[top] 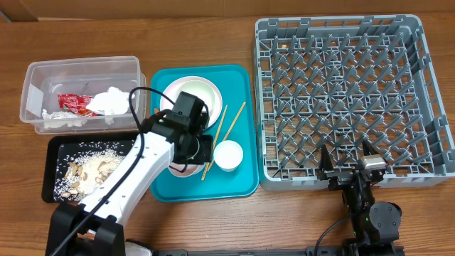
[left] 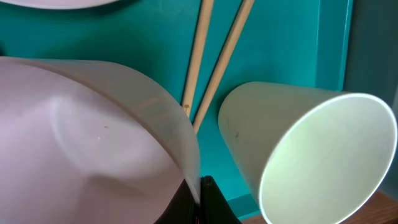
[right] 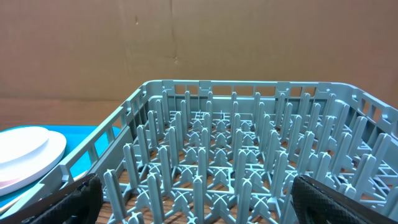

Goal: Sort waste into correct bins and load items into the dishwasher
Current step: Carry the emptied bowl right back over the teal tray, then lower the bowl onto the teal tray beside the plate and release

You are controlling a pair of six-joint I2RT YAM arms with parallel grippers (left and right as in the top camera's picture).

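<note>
Nearest the lens: white bowl point(left: 93, 143), thin wall nipped at the rim by the left pincer point(left: 200, 202), jaws narrow and closed on it. Seen from overhead, sits at the near-left of the teal tray point(top: 242, 128), mostly hidden under the arm. Whether lifted or resting on the tray: cannot tell.

Just beside the bowl: small white cup point(left: 305, 155), upright. Chopsticks point(left: 214, 68) lying between bowl and cup, running up toward the white plate point(top: 190, 92) at the tray's far side.

Right pincer point(top: 348, 167) spread wide, holding nothing, parked at the near edge of the grey rack point(top: 348, 99). Rack looks bare of dishes.

Waste apparently sorted: red wrapper point(top: 71, 102) and white tissue point(top: 110, 101) in the clear tub point(top: 35, 85); food scraps and rice point(top: 89, 171) in the black tray point(top: 53, 167).

Likely step: carry bowl to rack.

Risks, as judged:
- Grip on one edge only; bowl may pivot or slip out on lifting.
- Cup very close; a swinging bowl could tip it onto the worktop point(top: 213, 28).
- Chopsticks close to bowl's side; could get dragged or flicked.
- Pegs may catch the bowl if lowered flat rather than tilted.
- Right arm close to the rack's near edge; possible clash on approach.
</note>
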